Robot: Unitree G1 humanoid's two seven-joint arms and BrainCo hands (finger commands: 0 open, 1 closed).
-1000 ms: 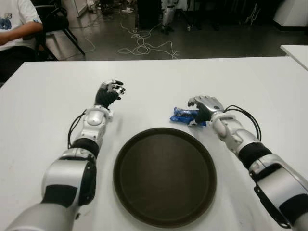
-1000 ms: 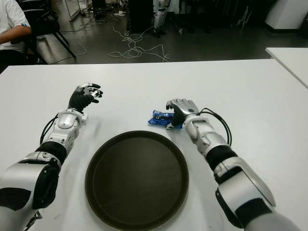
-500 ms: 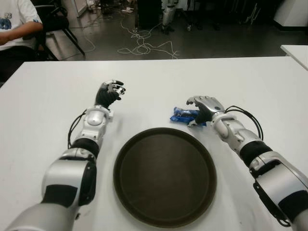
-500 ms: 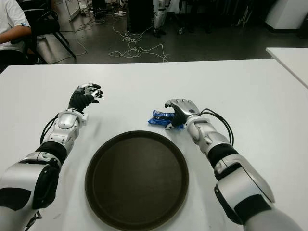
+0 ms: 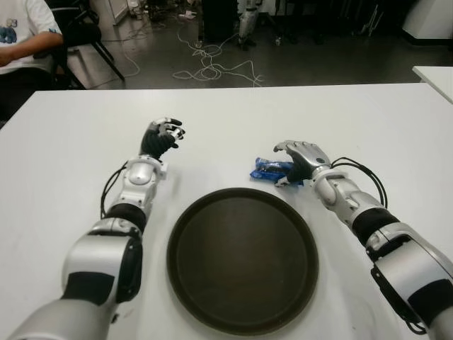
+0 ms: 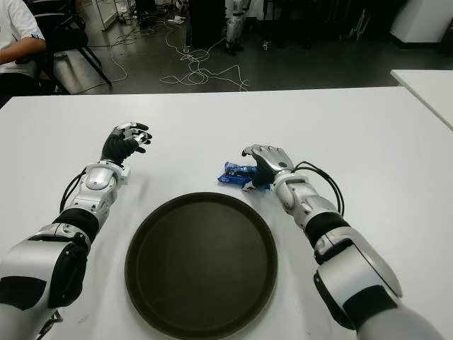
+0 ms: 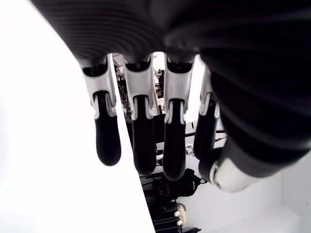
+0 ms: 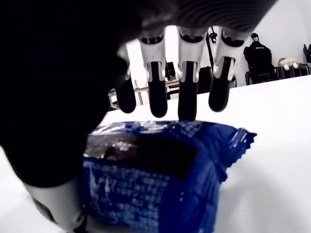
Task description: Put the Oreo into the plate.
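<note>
Right hand arched palm-down over Oreo, fingers uncurled

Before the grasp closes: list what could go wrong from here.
1. The right hand arches over the Oreo packet, fingers not yet closed; the slick wrapper may skid across the table.
2. The packet lies just beyond the plate rim, so a low carry could catch it.

One blue Oreo packet, one dark round plate, two robot hands.
</note>
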